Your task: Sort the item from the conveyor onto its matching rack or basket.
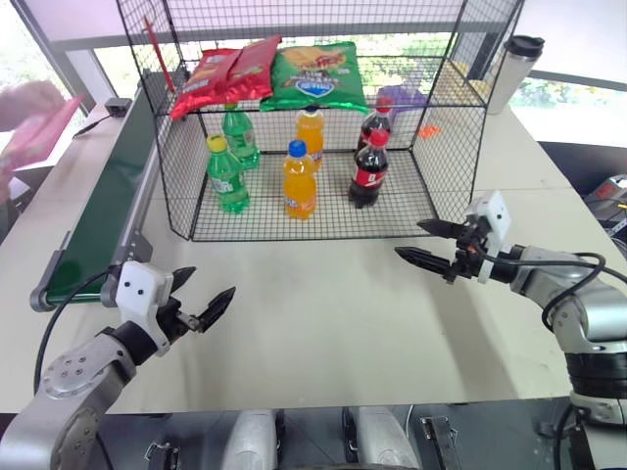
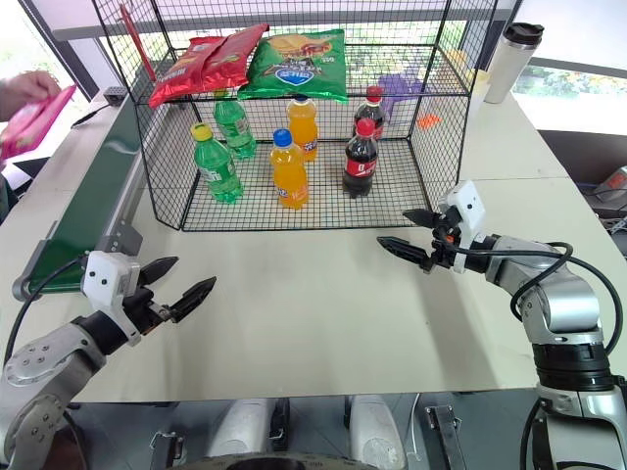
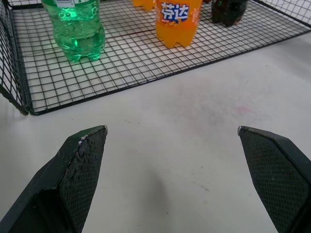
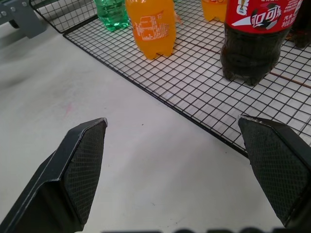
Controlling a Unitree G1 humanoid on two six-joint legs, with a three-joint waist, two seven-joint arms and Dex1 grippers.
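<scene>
The item (image 1: 37, 140), a flat magenta-pink packet, is held up by a person's hand (image 1: 27, 99) at the far left, beside the far part of the conveyor (image 1: 106, 208). That dark-green belt runs along the table's left side. The rack (image 1: 163, 149), a black wire cage, stands at the table's middle back. My left gripper (image 1: 212, 281) hovers open and empty over the table near the conveyor's near end. My right gripper (image 1: 409, 238) is open and empty too, just off the rack's front right corner, with its fingers (image 4: 80, 165) over the lower tier's edge.
Red chip bags (image 1: 221, 72) and a green chip bag (image 1: 318, 74) lie on the upper shelf. Green (image 1: 227, 175), orange (image 1: 299, 182) and cola (image 1: 368, 168) bottles stand on the lower tier. A steel tumbler (image 1: 511, 70) stands at the back right.
</scene>
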